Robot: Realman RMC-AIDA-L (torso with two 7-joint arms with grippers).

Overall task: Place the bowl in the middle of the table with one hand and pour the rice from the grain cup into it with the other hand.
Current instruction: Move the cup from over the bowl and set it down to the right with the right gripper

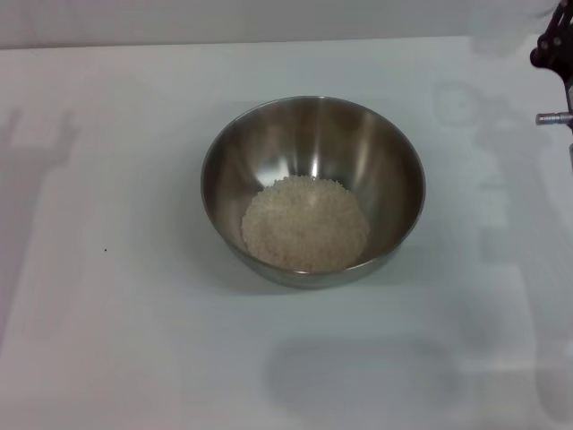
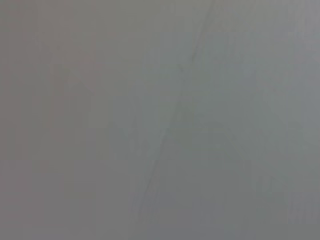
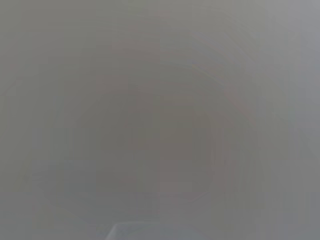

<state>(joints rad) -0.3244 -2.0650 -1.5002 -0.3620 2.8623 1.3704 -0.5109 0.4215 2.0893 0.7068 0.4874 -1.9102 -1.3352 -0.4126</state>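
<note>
1. Head view: the bowl (image 1: 313, 191) stands upright near the middle of the table (image 1: 107, 340), with nothing touching it. The rice (image 1: 305, 224) lies in a pale heap on the bowl's bottom, toward its near side; the steel wall above the heap is bare and shiny. The clear cup shows faintly at the upper right. At the upper right edge a small dark part of the right arm (image 1: 552, 45) comes into the picture, with a short silver pin below it, well apart from the bowl. The right gripper itself is mostly out of this picture, so I cannot tell how it stands or whether it holds anything. The left arm and its gripper do not show here.

2. Left wrist view: only a flat grey field with a faint slanting line across it. No gripper, bowl or cup can be made out.

3. Right wrist view: a grey haze with a faint rounded outline. Nothing can be named, and the right gripper's fingers are not seen.
</note>
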